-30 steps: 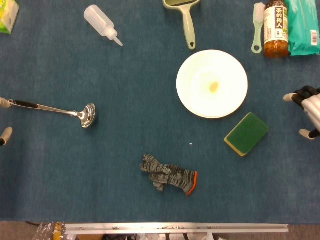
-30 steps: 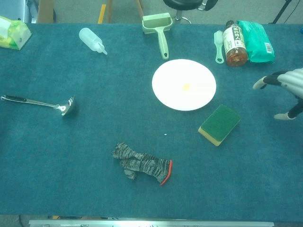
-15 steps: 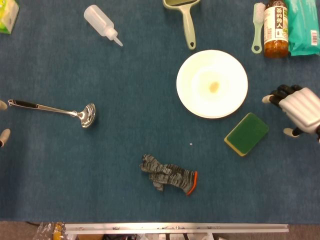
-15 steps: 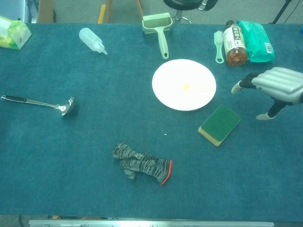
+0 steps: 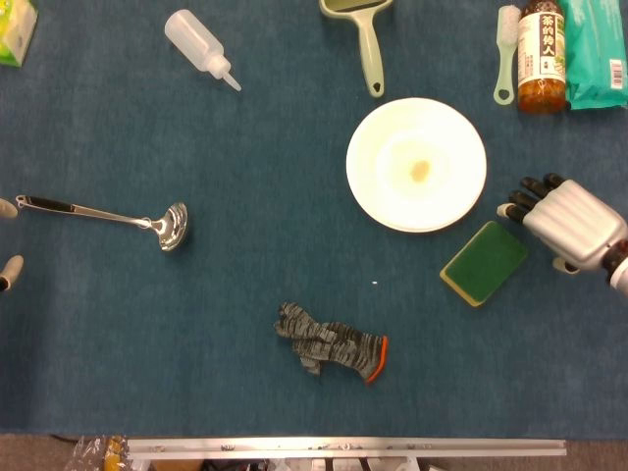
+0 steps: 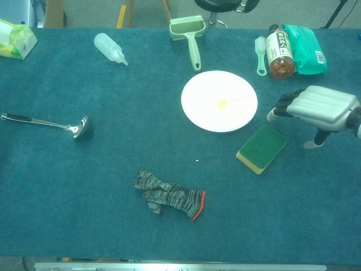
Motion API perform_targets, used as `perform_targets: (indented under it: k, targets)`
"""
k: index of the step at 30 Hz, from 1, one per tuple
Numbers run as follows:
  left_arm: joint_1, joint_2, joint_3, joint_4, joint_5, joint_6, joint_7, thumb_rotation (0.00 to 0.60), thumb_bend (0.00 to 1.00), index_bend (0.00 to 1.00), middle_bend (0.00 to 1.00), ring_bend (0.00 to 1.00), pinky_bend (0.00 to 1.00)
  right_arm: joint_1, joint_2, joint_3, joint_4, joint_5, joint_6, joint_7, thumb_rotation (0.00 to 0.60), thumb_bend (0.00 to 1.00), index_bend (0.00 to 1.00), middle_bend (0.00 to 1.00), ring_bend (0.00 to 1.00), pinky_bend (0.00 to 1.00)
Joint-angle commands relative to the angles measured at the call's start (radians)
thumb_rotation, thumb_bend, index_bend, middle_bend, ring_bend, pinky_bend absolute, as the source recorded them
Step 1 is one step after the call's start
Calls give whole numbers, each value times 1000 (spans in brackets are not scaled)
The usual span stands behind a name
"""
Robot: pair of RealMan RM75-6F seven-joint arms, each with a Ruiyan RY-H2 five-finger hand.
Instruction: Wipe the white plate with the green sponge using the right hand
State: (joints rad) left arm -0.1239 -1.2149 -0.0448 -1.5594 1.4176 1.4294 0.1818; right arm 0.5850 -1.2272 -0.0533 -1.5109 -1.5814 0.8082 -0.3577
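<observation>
A blue cloth covers the whole table (image 6: 113, 226), and past its far edge the chest view shows a strip of pale floor with a chair base and some wooden legs. The white plate (image 5: 392, 196) lies right of centre with a small yellowish spot in its middle, and the green sponge (image 5: 484, 262) lies flat on the cloth just off the plate's near-right rim, green face up. The right hand (image 5: 561, 221) hovers just to the right of the sponge, empty, fingers apart and reaching toward it. Of the left hand (image 5: 8, 240) only pale fingertips show at the left edge, so I cannot tell how it stands. The risk, as I judge it, is in the pickup: the sponge is low and soft on a cloth that may drag, so fingers closing from one side could push it under the plate's rim or nudge the plate rather than lift it. Further off sit a ladle (image 5: 108, 216), a squeeze bottle (image 5: 199, 46), a grey glove (image 5: 329, 341), a green scoop (image 5: 365, 34), a small brush (image 5: 505, 51), a tea bottle (image 5: 542, 54) and a green packet (image 5: 596, 49).
</observation>
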Motion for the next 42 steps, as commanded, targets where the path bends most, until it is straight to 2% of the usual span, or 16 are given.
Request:
perform_targets:
  k: [1, 22, 34, 42]
  targets:
    - [1, -1, 0, 1, -2, -1, -2, 600, 182, 380, 305, 221, 358, 8, -9, -2, 10, -5, -3, -4, 600, 59, 251, 250, 160, 261]
    - [12, -10, 2, 23, -6, 1, -33, 600, 182, 380, 304, 221, 358, 75, -87, -13, 77, -28, -35, 95, 600, 59, 250, 250, 160, 261]
    - [15, -12, 2, 31, -4, 1, -46, 600, 182, 380, 304, 221, 358, 88, -99, -39, 59, -41, -42, 76, 600, 62, 251, 250, 160, 260]
    - [17, -14, 2, 35, -7, -1, -51, 600, 182, 380, 305, 221, 358, 80, -97, -41, 50, -44, -9, 48, 600, 70, 287, 381, 297, 289]
